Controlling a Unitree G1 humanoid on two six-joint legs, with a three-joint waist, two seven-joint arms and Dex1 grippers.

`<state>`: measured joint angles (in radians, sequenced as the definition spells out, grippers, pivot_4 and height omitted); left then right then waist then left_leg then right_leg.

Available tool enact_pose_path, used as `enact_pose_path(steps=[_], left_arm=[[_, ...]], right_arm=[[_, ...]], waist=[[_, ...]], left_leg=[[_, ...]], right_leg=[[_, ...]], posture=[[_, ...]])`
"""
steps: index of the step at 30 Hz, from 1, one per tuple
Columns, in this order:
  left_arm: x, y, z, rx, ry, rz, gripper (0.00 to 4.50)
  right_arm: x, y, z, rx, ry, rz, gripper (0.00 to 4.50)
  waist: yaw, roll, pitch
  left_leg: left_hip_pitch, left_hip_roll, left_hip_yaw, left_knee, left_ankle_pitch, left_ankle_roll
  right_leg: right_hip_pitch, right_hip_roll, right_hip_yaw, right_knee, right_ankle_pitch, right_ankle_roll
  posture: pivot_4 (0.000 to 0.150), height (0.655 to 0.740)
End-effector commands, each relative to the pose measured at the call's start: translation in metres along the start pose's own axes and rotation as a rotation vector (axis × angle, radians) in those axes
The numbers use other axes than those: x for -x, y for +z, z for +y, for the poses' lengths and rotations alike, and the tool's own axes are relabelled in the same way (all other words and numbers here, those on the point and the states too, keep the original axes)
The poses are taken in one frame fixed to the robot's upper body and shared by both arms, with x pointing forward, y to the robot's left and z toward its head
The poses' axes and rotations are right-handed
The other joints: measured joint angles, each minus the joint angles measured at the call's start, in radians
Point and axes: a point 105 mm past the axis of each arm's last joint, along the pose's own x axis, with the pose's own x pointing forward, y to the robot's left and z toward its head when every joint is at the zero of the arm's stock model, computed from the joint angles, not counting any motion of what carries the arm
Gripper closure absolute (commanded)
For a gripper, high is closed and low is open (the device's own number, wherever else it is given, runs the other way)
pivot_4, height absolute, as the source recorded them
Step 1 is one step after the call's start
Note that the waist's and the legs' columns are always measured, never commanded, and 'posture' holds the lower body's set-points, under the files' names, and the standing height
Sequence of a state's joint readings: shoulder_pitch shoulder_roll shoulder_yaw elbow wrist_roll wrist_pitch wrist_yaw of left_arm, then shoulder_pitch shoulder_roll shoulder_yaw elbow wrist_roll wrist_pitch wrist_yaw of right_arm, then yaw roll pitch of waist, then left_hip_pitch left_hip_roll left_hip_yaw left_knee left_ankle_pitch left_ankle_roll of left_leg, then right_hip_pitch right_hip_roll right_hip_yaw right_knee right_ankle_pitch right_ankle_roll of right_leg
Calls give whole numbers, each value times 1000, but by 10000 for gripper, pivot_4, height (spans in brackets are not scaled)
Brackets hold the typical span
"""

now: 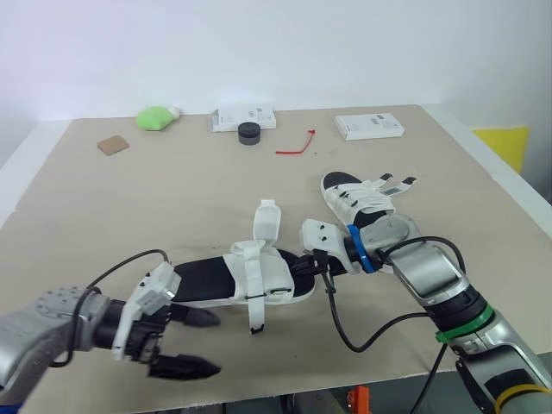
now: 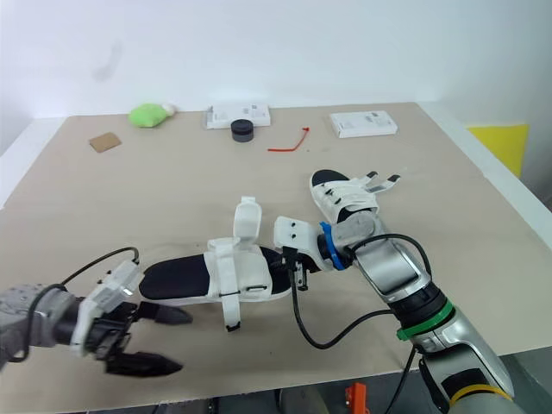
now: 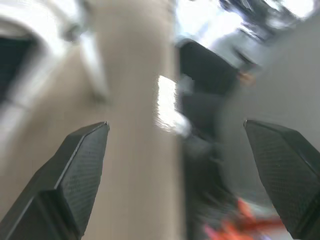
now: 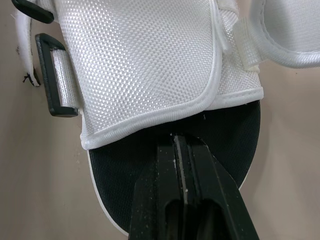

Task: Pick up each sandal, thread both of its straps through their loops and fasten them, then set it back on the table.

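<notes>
Tan table (image 1: 103, 207) runs back to a white wall. At lower centre of the head views lies the near sandal (image 1: 259, 278), long axis across the frame, straps loose, one flap standing up. My right gripper (image 1: 321, 261) sits at its right-hand end, fingers pressed together over the black footbed (whether they pinch the sole I cannot tell), forearm reaching in from lower right. My left gripper (image 1: 205, 342) hangs just off the left end, spread wide, empty, pointing toward it. The second sandal (image 1: 362, 203) rests right of centre.
</notes>
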<state>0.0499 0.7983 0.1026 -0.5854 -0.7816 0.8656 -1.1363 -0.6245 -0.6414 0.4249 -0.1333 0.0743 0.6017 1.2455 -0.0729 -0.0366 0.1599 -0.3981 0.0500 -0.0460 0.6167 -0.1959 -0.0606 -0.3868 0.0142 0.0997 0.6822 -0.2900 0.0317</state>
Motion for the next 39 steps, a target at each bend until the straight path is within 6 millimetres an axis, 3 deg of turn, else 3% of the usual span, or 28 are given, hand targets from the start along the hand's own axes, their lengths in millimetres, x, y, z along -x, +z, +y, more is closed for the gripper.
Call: enact_pose_path(steps=[1, 5, 15, 24, 34, 39], left_arm=[[-9, 10, 7, -54, 61, -54, 517], [-18, 4, 3, -10, 31, -57, 517], [-17, 1, 2, 146, -72, -10, 517], [-36, 12, 21, 100, -45, -26, 517], [-45, 23, 18, 111, -120, -25, 517], [-39, 24, 7, 161, -186, -19, 23021]], right_arm=[[-20, -26, 26, -89, 131, 69, 45000], [-17, -26, 26, -89, 130, 71, 45000], [-18, -25, 26, -97, 121, 65, 45000], [-15, -28, 30, -112, 113, 69, 45000], [-15, -26, 27, -110, 104, 67, 45000], [-15, -26, 27, -113, 103, 64, 45000]], waist=[[0, -1, -1], [-1, 0, -1], [-1, 0, -1], [0, 0, -1], [0, 0, -1], [0, 0, -1]], left_leg=[[0, 0, 0, 0, 0, 0], [0, 0, 1, 0, -2, -2], [0, -1, 0, 0, -4, -1], [0, -1, 0, 0, -5, 0], [0, -2, 0, 1, -5, 0], [0, -2, 0, 1, -5, 0]], right_leg=[[0, 0, 0, 0, 0, 0], [0, 0, 1, 0, 1, 5], [0, 0, 1, 0, -1, 5], [1, 0, 0, 0, -3, 6], [2, 0, 1, 0, -2, 6], [1, 0, 1, 0, -2, 6]], posture=[[1500, 7400], [1500, 7400], [1500, 7400], [1500, 7400], [1500, 7400], [1500, 7400]])
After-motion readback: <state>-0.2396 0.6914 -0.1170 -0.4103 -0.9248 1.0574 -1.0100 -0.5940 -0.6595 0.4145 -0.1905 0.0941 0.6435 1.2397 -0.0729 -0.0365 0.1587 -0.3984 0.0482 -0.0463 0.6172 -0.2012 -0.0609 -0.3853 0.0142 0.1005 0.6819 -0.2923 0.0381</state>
